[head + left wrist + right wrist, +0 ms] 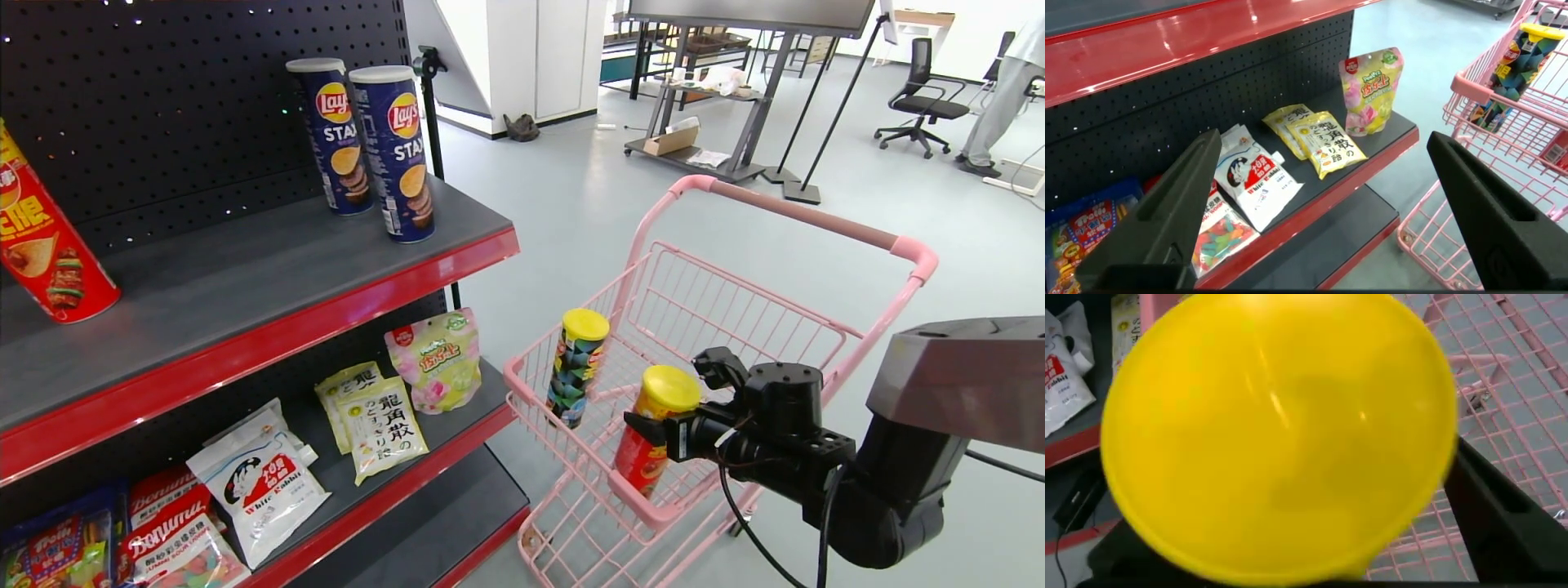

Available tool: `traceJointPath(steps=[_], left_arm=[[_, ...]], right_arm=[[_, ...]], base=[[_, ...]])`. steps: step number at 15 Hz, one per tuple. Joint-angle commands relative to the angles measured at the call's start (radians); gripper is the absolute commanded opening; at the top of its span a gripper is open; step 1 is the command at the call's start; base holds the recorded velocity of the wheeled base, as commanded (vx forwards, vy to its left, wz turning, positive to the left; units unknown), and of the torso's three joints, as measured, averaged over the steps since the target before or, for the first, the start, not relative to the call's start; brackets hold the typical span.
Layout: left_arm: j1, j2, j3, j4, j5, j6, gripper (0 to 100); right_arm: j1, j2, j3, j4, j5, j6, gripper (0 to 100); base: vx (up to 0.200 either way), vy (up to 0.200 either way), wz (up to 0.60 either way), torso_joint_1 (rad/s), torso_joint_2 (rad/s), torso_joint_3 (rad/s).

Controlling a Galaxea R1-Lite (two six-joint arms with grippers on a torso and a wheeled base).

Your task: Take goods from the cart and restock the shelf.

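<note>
Room on the upper shelf board (pixel 245 278): a bare grey stretch between a large red can (pixel 45 245) leaning at the far left and two blue cans (pixel 371 147) upright near the right end, close to the red front edge (pixel 269 331). Pegboard (pixel 163 106) behind, open floor (pixel 571 204) past the shelf's right end. Lower shelf (pixel 1392 139) crowded with flat goods: white pouch (pixel 261 482), yellow pouches (pixel 375 425), green pouch (pixel 437 359) propped upright at the back.

Pink cart (pixel 816 216) just right of the shelf, near-left corner close to the lower red lip; touching or not, cannot tell.

Right gripper (pixel 653 429) closing on the yellow-lidded red can (pixel 665 392), just under the lid (pixel 1278 433) from the arm's side. Can inside the cart, at the near rim. Long axis near upright, lid up, top tipped slightly toward the arm. Base hidden behind the pink rim.

Patterned can (pixel 575 371) beyond and to the left in the cart, lid up, leaning by the left wire wall, apart from the red one.

Left gripper (pixel 1323 143) spread wide, nothing between the fingers, facing the pouches on the lower shelf.
</note>
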Motion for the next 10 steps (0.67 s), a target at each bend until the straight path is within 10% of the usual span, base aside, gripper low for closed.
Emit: traceJointPath(steps=[1, 7, 10], left_arm=[[0.000, 0.000, 0.000, 0.000, 0.000, 0.000, 100], [0.000, 0.000, 0.000, 0.000, 0.000, 0.000, 100], [0.000, 0.000, 0.000, 0.000, 0.000, 0.000, 100]], right_arm=[[0.009, 0.011, -0.009, 0.000, 0.001, 0.000, 0], [0.075, -0.045, -0.076, 0.026, -0.113, -0.012, 0], [0.070, -0.228, -0.268, 0.331, -0.200, -0.091, 0]], base=[[0.000, 0.000, 0.00, 0.000, 0.00, 0.000], [0.000, 0.000, 0.00, 0.000, 0.00, 0.000], [0.000, 0.000, 0.00, 0.000, 0.00, 0.000]])
